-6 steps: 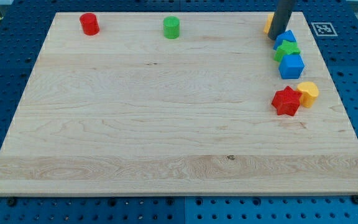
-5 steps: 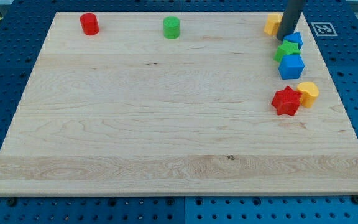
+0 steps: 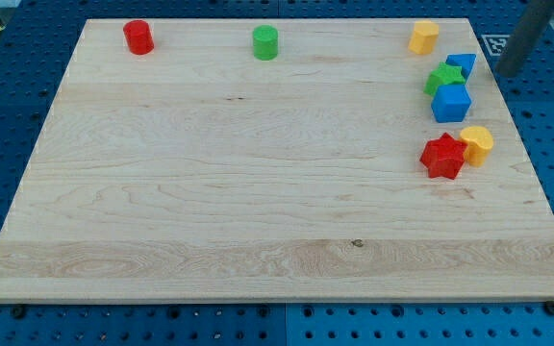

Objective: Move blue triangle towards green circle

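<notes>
The blue triangle (image 3: 463, 64) lies near the board's right edge at the view's upper right, touching a green star-shaped block (image 3: 442, 79). The green circle (image 3: 265, 42) is a green cylinder at the view's top, left of centre and far from the triangle. My tip (image 3: 504, 73) is the lower end of a dark rod at the view's far right, off the board's right edge, to the right of the blue triangle and apart from it.
A blue cube (image 3: 451, 102) sits just below the green star. A red star (image 3: 442, 156) and a yellow block (image 3: 477, 144) touch below that. A yellow block (image 3: 423, 37) is at the top right, a red cylinder (image 3: 138, 37) at the top left. A marker tag (image 3: 498, 44) lies beside the board.
The rod has moved right from beside the yellow top block, past the blue triangle, to off the board's right edge. The blue triangle has shifted slightly right.
</notes>
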Controlling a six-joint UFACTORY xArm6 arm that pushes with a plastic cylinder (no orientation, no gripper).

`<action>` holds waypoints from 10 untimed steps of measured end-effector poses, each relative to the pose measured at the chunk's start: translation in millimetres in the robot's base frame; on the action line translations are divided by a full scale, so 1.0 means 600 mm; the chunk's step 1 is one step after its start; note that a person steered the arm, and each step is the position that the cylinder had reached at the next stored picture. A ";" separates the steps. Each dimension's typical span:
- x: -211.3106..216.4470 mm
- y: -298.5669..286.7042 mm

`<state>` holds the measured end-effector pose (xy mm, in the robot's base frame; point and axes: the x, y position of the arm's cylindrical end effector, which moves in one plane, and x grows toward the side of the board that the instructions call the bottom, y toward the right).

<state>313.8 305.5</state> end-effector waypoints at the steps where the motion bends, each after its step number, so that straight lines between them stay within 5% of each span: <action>1: -0.001 -0.075; 3: -0.001 -0.185; 6: -0.005 -0.148; 10: -0.062 -0.306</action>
<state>276.4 121.7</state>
